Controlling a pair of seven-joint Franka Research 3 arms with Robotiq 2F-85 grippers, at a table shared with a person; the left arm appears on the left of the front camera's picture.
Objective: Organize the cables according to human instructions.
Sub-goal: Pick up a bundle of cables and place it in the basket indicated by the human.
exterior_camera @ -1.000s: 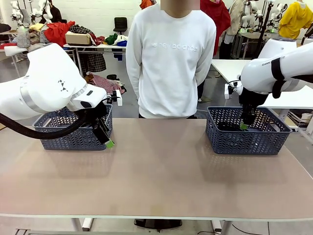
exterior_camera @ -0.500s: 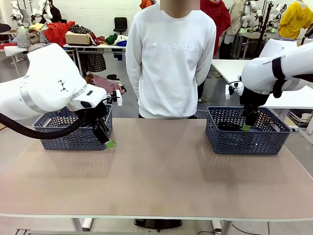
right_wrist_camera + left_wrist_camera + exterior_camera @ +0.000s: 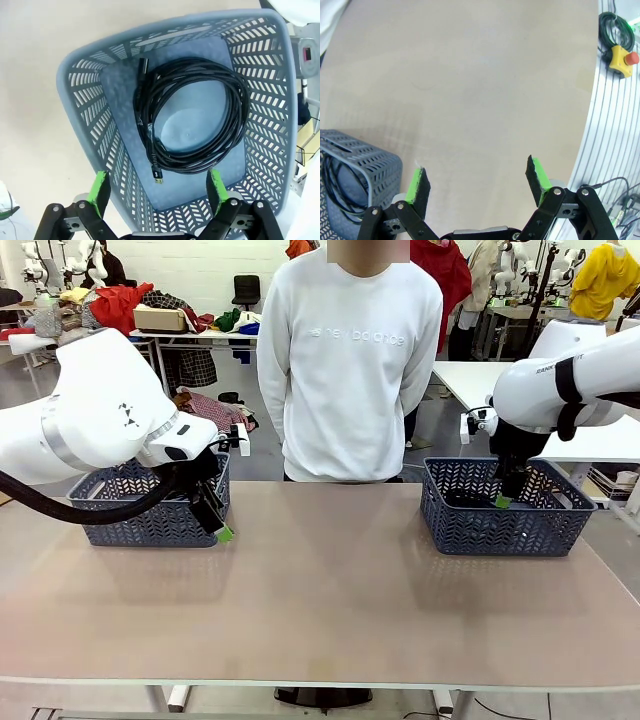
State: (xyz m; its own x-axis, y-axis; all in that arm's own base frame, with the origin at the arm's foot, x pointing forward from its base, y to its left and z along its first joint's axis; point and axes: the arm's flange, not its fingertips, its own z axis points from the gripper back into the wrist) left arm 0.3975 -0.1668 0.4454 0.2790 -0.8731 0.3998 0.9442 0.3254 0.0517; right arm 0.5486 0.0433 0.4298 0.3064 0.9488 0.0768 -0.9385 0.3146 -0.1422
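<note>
Cables (image 3: 192, 117) lie coiled in the right basket (image 3: 507, 510) beneath our spread right pincer (image 3: 159, 185), while our left pincer (image 3: 479, 177) hangs spread above bare tabletop (image 3: 320, 590).

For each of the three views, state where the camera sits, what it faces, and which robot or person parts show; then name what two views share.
Front: between the arms, facing across the table to the standing person; both arms show.
Left wrist: on the left arm, looking down at bare tabletop past the open left gripper; left basket corner with a cable.
Right wrist: above the right basket, coiled cable inside, open right gripper.
Shared: the right basket shows in front and right wrist views.
</note>
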